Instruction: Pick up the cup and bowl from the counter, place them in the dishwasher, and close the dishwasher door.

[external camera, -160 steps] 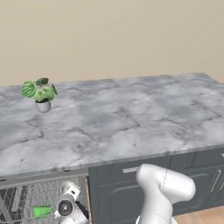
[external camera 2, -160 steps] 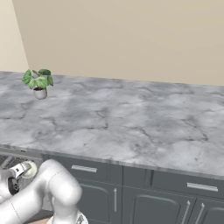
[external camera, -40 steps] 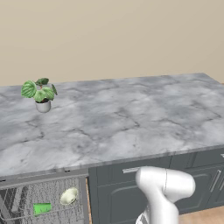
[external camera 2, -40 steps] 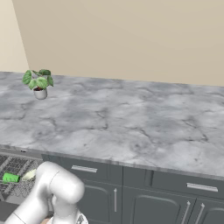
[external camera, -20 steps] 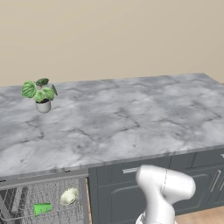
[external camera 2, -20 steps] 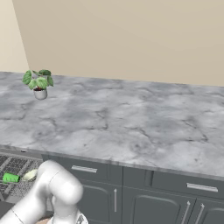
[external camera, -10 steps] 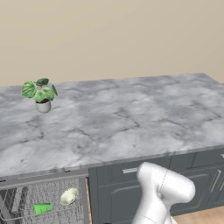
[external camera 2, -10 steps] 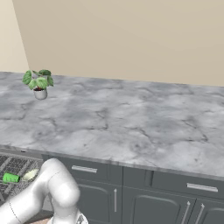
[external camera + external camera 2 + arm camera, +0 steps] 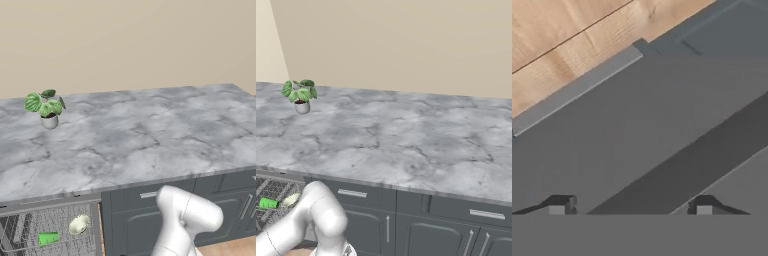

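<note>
Arm swung lower since earlier. Cup [image 9: 48, 238] and bowl [image 9: 78, 224] lie in the dishwasher [image 9: 30, 235] rack, lower left. Gripper [image 9: 629, 206] spread wide, empty, dishwasher door [image 9: 637, 125] panel directly ahead.

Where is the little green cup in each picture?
Left base view: the cup lies low on the left, in the dishwasher rack, left of the bowl.
Right base view: the cup sits at the left edge, beside the bowl.
Shared landmark: the potted plant on the counter.
</note>
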Robot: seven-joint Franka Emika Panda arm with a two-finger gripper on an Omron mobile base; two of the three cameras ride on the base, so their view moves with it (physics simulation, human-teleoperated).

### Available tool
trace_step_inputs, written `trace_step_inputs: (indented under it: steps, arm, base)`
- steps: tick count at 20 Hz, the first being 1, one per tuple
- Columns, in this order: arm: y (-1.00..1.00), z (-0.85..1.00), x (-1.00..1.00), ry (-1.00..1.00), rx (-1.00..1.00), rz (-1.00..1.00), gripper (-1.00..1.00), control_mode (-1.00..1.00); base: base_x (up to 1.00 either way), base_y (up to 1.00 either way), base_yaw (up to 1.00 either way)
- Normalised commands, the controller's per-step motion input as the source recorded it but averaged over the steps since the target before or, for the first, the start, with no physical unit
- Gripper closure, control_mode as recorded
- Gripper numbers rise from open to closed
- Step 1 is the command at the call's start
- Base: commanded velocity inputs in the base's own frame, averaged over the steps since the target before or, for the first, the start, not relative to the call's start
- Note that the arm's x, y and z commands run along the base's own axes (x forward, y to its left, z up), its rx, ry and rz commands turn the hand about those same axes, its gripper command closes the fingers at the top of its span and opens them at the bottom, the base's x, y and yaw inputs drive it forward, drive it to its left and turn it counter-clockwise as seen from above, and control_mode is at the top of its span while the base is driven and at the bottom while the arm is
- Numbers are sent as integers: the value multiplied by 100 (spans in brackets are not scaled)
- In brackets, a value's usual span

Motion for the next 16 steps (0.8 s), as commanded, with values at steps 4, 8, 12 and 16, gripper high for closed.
trace_step_inputs:
  steps: [4,8,12,16]
  arm:
    - [0,-44,0,-69,-60,0,-100,-100]
    - [1,-59,0,-68,-55,0,-100,-100]
    - [0,-63,6,-64,-52,0,-100,-100]
    - [0,-54,13,-65,-55,0,-100,-100]
  base:
    - [0,0,0]
    - [0,0,0]
    - [0,0,0]
    - [0,0,0]
